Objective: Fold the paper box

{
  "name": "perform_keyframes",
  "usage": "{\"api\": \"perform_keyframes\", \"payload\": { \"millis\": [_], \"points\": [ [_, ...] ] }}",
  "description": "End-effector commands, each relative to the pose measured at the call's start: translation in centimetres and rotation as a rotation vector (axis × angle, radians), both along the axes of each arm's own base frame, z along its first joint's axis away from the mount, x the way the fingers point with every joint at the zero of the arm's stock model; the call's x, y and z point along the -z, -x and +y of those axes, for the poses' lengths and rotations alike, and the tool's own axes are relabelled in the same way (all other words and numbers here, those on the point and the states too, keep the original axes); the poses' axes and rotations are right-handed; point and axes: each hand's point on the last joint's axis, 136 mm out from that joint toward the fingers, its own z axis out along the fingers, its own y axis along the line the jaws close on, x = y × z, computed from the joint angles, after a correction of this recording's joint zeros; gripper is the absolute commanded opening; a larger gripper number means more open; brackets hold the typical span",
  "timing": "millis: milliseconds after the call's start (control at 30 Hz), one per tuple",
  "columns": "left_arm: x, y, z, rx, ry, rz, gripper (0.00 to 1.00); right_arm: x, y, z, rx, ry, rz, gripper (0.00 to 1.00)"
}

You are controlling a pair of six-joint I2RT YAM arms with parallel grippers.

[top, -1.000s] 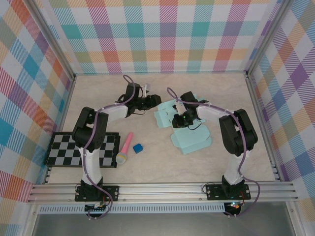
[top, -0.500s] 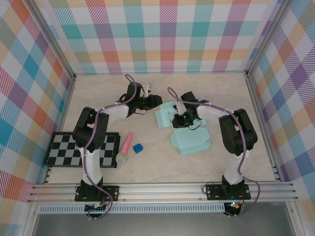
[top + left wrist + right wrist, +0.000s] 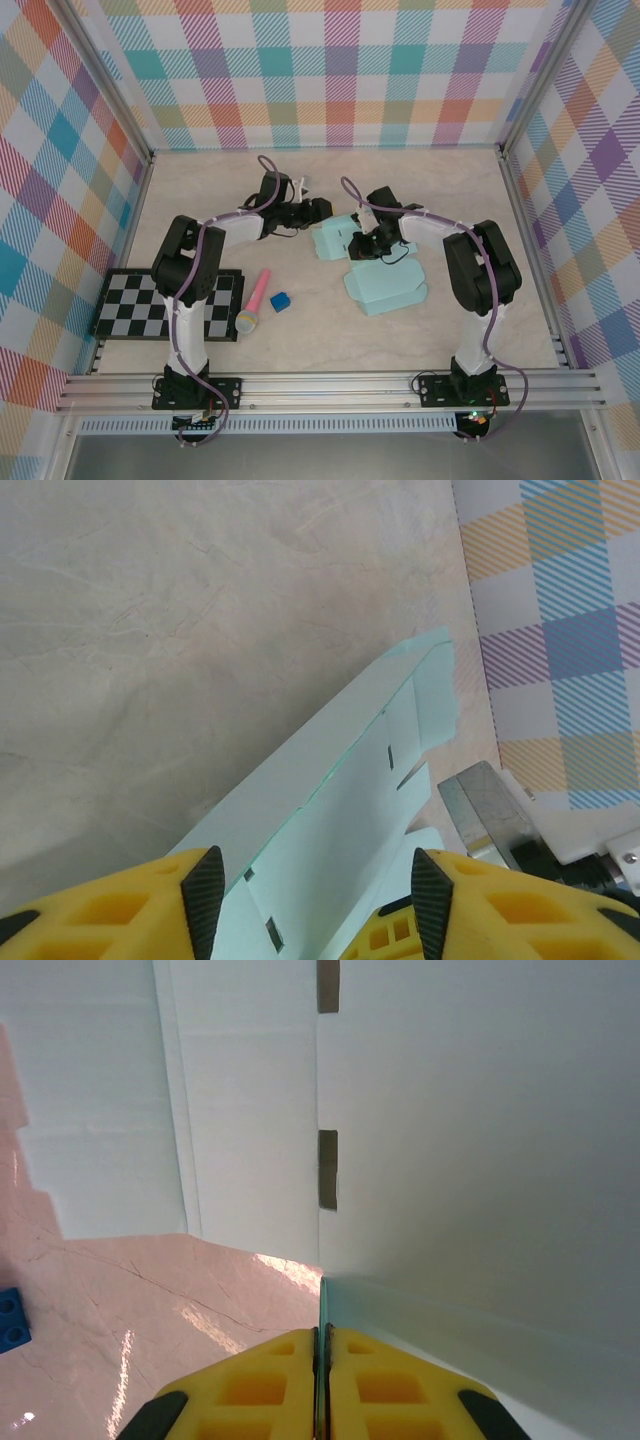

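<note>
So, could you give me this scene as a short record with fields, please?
paper box: pale mint card, partly folded, right of centre
left gripper: open, nothing between its fingers
right gripper: shut on a card edge
other things: pink microphone, blue cube, checkered mat, all left of the box
</note>
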Motion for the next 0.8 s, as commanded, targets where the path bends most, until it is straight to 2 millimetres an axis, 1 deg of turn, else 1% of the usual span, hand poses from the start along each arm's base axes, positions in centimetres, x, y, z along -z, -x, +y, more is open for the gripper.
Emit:
{"api": "perform_keyframes", "payload": {
  "millis": [0,67,267,367,467,533,667,767],
  "points": [
    [-2.0,-0.3,1.2,-0.007,-0.002,-0.025,0.63,-0.3,-1.0,1.1,0.000,-0.054,-0.029,0.09],
    [-1.8,-0.5,2.3,-0.030,-0.015,-0.018,0.68,-0.5,-1.1,1.2,0.003,-0.063,-0.034,0.08],
    [-0.9,1.7,4.4,-0.091,-0.074,-0.001,0.78,-1.7,-1.3,1.4,0.022,-0.091,-0.059,0.06],
    [-0.6,2.5,5.6,-0.136,-0.113,0.004,0.79,-2.3,-1.3,1.4,0.026,-0.100,-0.073,0.06],
    [0.2,2.9,7.0,-0.182,-0.162,0.007,0.78,-2.8,-1.4,1.4,0.027,-0.107,-0.089,0.06],
    [0.9,3.0,6.6,-0.180,-0.132,0.023,0.77,-3.2,-1.5,1.4,0.030,-0.113,-0.099,0.06],
    [2.0,3.3,4.0,-0.125,-0.052,0.065,0.71,-4.0,-1.8,1.5,0.042,-0.126,-0.122,0.06],
    [1.9,3.4,2.1,-0.090,-0.043,0.048,0.69,-4.8,-2.0,1.6,0.051,-0.139,-0.136,0.06]
  ]
}}
